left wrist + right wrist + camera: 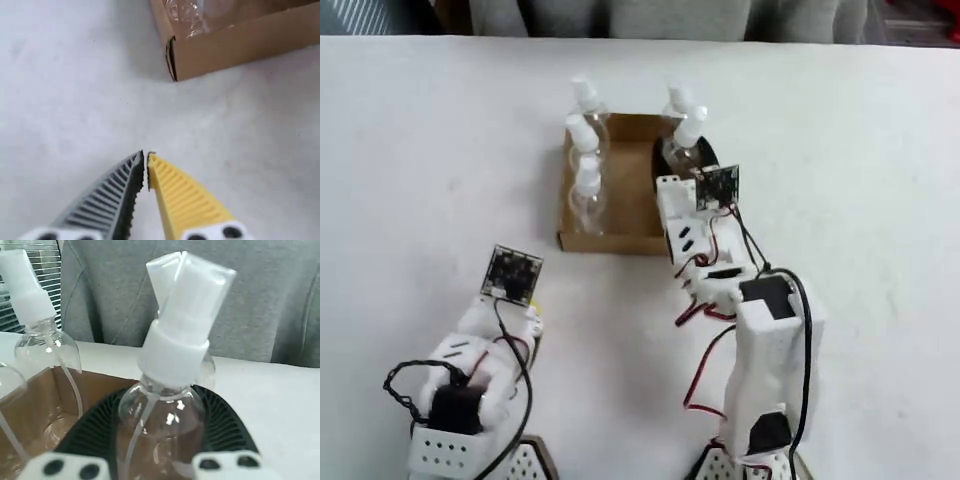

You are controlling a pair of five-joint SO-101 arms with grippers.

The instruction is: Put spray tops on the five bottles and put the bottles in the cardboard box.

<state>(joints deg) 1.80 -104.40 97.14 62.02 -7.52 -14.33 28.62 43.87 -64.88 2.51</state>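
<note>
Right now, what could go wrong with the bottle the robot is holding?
The held bottle in the right gripper sits very close to another bottle behind it, so it might knock that over. Its spray top looks tilted, so it may be loose and come off.

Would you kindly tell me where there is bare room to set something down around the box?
The table left of the box is bare, as is the stretch between its near wall and the shut left pincer. Inside, it is crowded: three bottles line one side, and the right pincer grips a bottle on the other.
</note>
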